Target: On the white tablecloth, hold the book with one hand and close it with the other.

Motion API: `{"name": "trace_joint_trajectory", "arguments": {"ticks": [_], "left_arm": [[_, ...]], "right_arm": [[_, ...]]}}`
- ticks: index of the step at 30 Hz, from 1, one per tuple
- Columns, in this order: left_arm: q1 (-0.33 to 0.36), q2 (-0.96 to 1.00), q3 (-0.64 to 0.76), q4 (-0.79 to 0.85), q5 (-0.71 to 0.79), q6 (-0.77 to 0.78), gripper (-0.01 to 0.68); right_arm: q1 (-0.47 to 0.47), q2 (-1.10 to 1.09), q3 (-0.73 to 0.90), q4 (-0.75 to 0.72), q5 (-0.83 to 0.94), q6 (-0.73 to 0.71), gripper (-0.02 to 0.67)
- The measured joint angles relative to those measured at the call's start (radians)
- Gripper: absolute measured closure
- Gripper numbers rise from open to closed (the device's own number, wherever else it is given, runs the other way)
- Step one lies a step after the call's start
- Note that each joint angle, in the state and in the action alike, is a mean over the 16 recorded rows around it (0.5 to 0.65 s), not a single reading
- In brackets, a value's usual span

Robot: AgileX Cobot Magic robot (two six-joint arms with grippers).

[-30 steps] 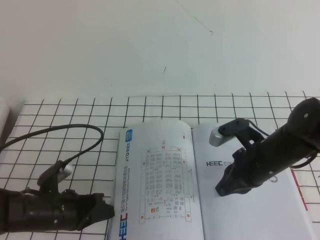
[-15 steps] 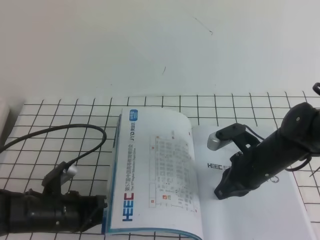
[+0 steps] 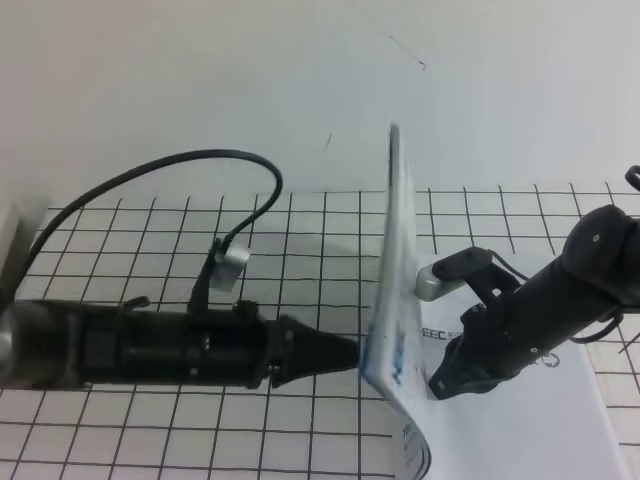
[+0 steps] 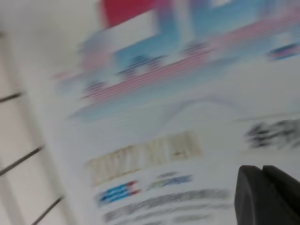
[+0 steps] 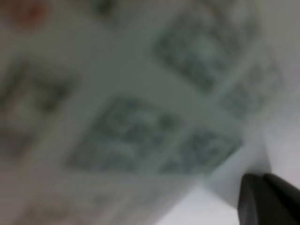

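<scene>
The book (image 3: 396, 250) lies on the white tablecloth (image 3: 150, 430) with its left half lifted almost upright and its lower edge curled. My left gripper (image 3: 352, 355) is shut, and its pointed tip pushes against the outside of that raised half. The left wrist view shows the blurred cover (image 4: 154, 117) with red, blue and gold print, and the fingertips (image 4: 267, 197) at the lower right. My right gripper (image 3: 447, 382) is shut and presses down on the flat right page (image 3: 530, 430) near the "HEEC" print. Blurred floor-plan print (image 5: 131, 126) fills the right wrist view, with the fingertips (image 5: 267, 199) in the corner.
A black cable (image 3: 200, 160) arcs above the left arm. A pale object (image 3: 8, 240) sits at the left edge. The plain white wall (image 3: 300, 80) rises behind the cloth's far edge.
My left arm has swept right under the left half of the book, raising it from flat, through half lifted, to nearly upright. The right gripper has stayed pressed on the right page.
</scene>
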Motion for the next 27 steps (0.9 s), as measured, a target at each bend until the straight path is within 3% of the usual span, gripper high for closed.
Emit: {"name": "trace_joint_trajectory", "arguments": {"ticks": [6, 11, 19, 27], "left_arm": [[-0.093, -0.071, -0.125, 0.012, 0.052, -0.049, 0.676], [-0.109, -0.155, -0.192, 0.025, 0.062, -0.083, 0.676], [-0.017, -0.325, -0.226, 0.115, 0.075, -0.165, 0.676], [0.097, -0.556, -0.227, 0.351, 0.091, -0.295, 0.676]], "right_arm": [[0.0, -0.002, 0.0, -0.004, 0.001, 0.001, 0.652], [-0.001, -0.024, 0.002, -0.026, -0.001, 0.006, 0.652], [-0.014, -0.195, 0.01, -0.078, -0.005, 0.022, 0.652], [-0.04, -0.547, 0.017, -0.153, 0.021, 0.045, 0.652]]}}
